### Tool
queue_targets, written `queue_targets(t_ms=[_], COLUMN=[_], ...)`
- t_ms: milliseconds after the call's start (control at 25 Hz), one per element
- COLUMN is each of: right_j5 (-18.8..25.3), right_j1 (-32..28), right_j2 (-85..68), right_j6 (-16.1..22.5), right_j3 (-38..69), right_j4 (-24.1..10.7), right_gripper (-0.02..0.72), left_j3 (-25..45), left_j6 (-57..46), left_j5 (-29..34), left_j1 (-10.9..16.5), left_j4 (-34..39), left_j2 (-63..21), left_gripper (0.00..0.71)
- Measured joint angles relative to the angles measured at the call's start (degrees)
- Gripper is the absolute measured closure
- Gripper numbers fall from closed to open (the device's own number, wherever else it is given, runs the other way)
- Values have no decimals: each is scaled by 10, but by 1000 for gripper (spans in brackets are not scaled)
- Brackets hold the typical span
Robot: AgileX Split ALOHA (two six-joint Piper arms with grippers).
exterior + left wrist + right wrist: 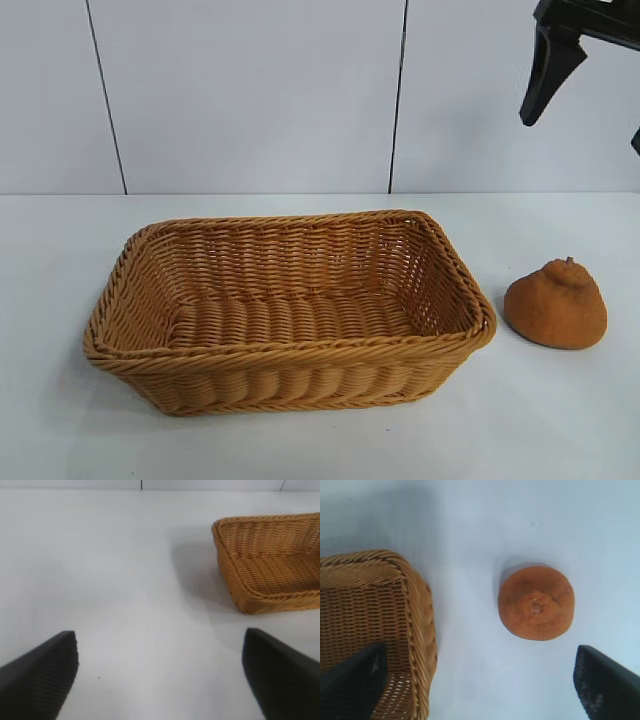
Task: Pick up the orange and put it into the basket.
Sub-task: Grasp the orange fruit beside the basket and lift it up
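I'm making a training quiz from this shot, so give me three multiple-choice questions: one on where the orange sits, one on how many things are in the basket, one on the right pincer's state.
1. Where is the orange?
A. in the basket
B. on the table beside the basket
C. held in a pincer

2. How many things lie in the wicker basket?
A. none
B. one
C. two

3. The right pincer is:
A. shut on the orange
B. shut, holding nothing
C. open

Answers: 1 B, it rests on the white table; 2 A, only bare weave shows; 3 C, fingers wide apart above the orange.
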Motion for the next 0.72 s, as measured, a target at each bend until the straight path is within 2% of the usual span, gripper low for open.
queue_targets(t_ms=[160, 360, 720], right_j5=[-6, -31, -153], right_j1=[-3, -3, -3], right_j2=[1, 25, 152], right_j6=[0, 0, 0], right_j3=[6, 45, 105], right_j4=[-20, -26, -35], right_gripper=[10, 10, 10], left_j3=[1, 1, 1], left_j6=[0, 0, 0], left_j5=[-1, -1, -1], left_j1=[0, 0, 0], left_j4=[0, 0, 0], left_j2=[0, 0, 0], left_gripper=[74, 74, 74])
